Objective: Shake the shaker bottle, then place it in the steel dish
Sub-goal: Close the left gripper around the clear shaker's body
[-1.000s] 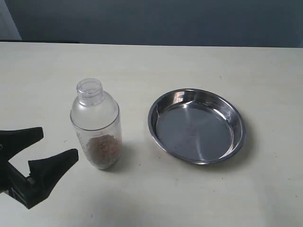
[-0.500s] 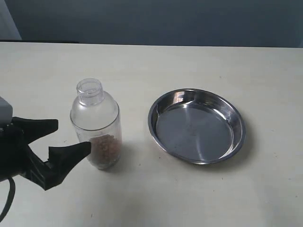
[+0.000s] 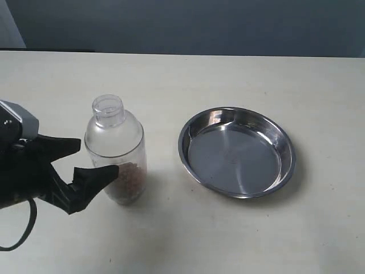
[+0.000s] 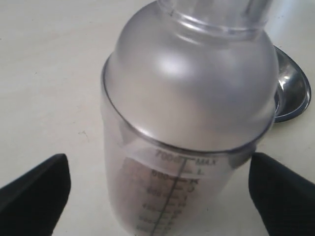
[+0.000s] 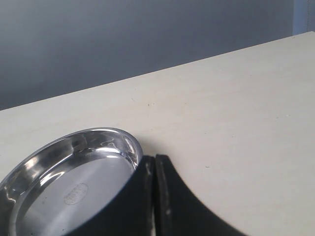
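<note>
A robot laboratory test bench is indicated. A bare cream tabletop [image 3: 228, 245] is backed by a plain dark blue-grey wall [image 3: 199, 25]. Two staged items, the shaker bottle [image 3: 114, 149] and the steel dish [image 3: 183, 149], are laid out beside the black left gripper [image 3: 98, 157].

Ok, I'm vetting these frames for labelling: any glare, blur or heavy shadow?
Exterior view: sharp, even light; bright reflections inside the steel dish, a faint shadow beside the shaker bottle. Left wrist view: bottle very close, its lower measuring marks soft. Right wrist view: glare streaks in the dish, otherwise sharp.
</note>
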`<control>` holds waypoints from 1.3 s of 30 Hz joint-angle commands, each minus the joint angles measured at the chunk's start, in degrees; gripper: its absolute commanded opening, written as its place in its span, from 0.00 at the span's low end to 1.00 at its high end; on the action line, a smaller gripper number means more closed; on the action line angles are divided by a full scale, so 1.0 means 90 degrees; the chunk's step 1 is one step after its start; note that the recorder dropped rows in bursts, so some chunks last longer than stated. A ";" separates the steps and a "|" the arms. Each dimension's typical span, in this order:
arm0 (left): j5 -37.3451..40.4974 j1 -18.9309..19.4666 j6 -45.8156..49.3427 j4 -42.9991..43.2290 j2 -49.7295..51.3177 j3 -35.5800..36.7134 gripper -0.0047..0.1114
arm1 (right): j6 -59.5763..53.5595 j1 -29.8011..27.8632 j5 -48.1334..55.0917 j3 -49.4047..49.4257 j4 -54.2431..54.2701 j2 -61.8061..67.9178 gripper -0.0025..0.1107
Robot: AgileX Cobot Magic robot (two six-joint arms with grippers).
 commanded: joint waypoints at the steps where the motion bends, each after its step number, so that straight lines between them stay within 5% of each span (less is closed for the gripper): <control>1: -0.0133 -0.0009 0.0097 -0.0133 0.0417 -0.0233 0.83 | -0.0040 0.0011 -0.0064 0.0007 -0.0018 -0.0024 0.02; 39: -0.2085 -0.0009 0.1378 -0.1038 0.2905 -0.0799 0.83 | -0.0040 0.0011 -0.0064 0.0007 -0.0018 -0.0024 0.02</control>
